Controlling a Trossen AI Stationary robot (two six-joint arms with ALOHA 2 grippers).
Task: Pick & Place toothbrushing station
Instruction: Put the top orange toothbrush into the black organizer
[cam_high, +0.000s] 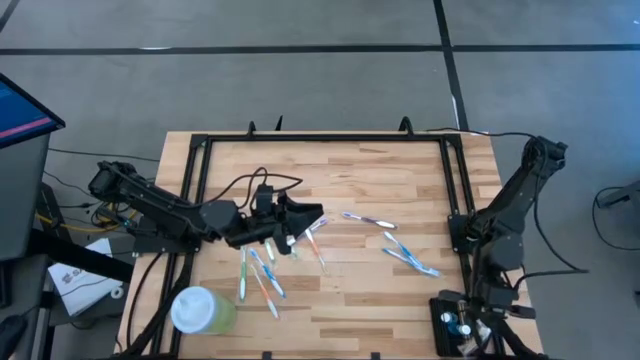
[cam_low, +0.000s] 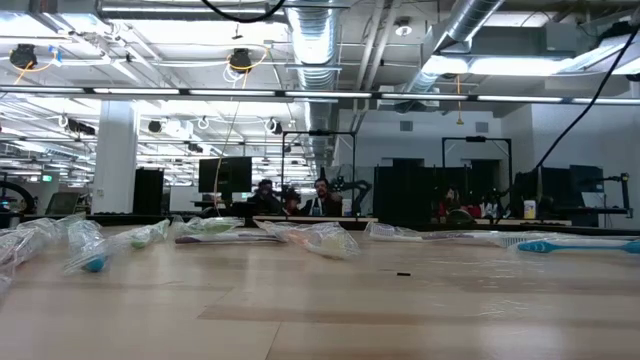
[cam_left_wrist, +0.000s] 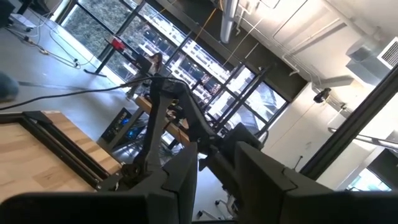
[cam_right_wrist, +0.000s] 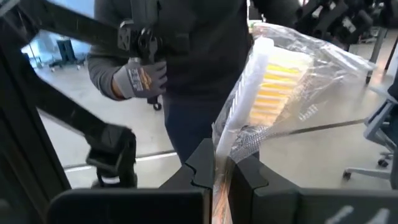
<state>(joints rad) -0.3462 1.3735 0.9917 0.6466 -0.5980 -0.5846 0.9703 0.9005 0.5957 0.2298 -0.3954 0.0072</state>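
Observation:
The toothbrushing station (cam_high: 447, 322), a small black holder, stands at the table's near right corner. My right gripper (cam_high: 478, 318) hovers beside it, shut on a toothbrush (cam_right_wrist: 267, 81) with a white handle and yellow bristles in a clear wrapper. My left gripper (cam_high: 312, 213) is held above the table's left middle, over loose wrapped toothbrushes (cam_high: 262, 272). In the left wrist view its fingers (cam_left_wrist: 180, 177) stand a narrow gap apart with nothing seen between them. No gripper shows in the low view. My right gripper pinches the wrapped toothbrush's handle (cam_right_wrist: 224, 155) between its two fingers, through the clear wrapper. The fingers lie about level and point toward the table's near edge. The bristle end sticks out past the fingertips, lifted clear of the table.
More wrapped toothbrushes (cam_high: 410, 255) lie at the right middle and centre (cam_high: 370, 220). A pale green cup with a white lid (cam_high: 203, 310) stands near the front left. A black frame (cam_high: 320, 138) rims the table. A person with a gloved hand (cam_right_wrist: 140, 78) stands beyond the near edge.

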